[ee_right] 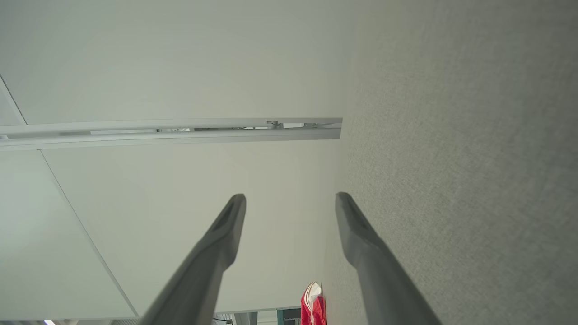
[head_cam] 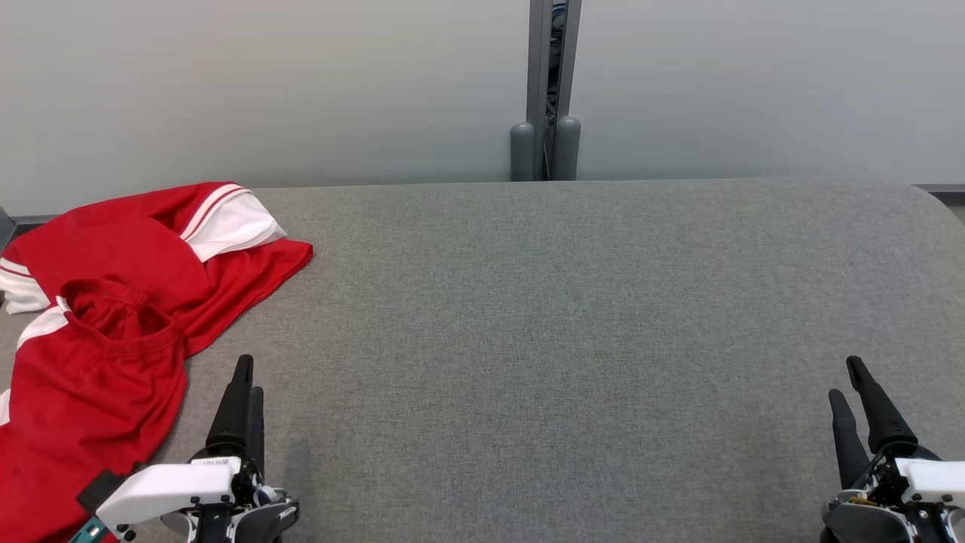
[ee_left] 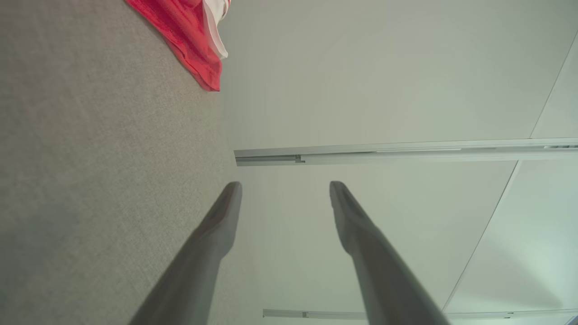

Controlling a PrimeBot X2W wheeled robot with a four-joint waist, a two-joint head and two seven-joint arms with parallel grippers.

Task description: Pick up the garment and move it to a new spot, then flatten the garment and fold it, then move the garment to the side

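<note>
Bottom left of the head view, the left jaws stand wide apart with nothing between them, dark fingers pointing up the frame over the grey desk. Bottom right, same story: the right jaws gape fully open and empty, fingers well apart from any cloth. The left wrist view backs that up, fingers spread against desk and wall. The right wrist view shows its fingers spread just as wide.

Now the garment: red clothing with white stripes, crumpled in a heap at the left edge of the frame, just beside the left fingers, waistband opening facing up. A corner of it shows at the top of the left wrist view, a sliver at the bottom of the right wrist view.

Past the desk's far edge stand pale wall panels, with a grey post at upper centre.
</note>
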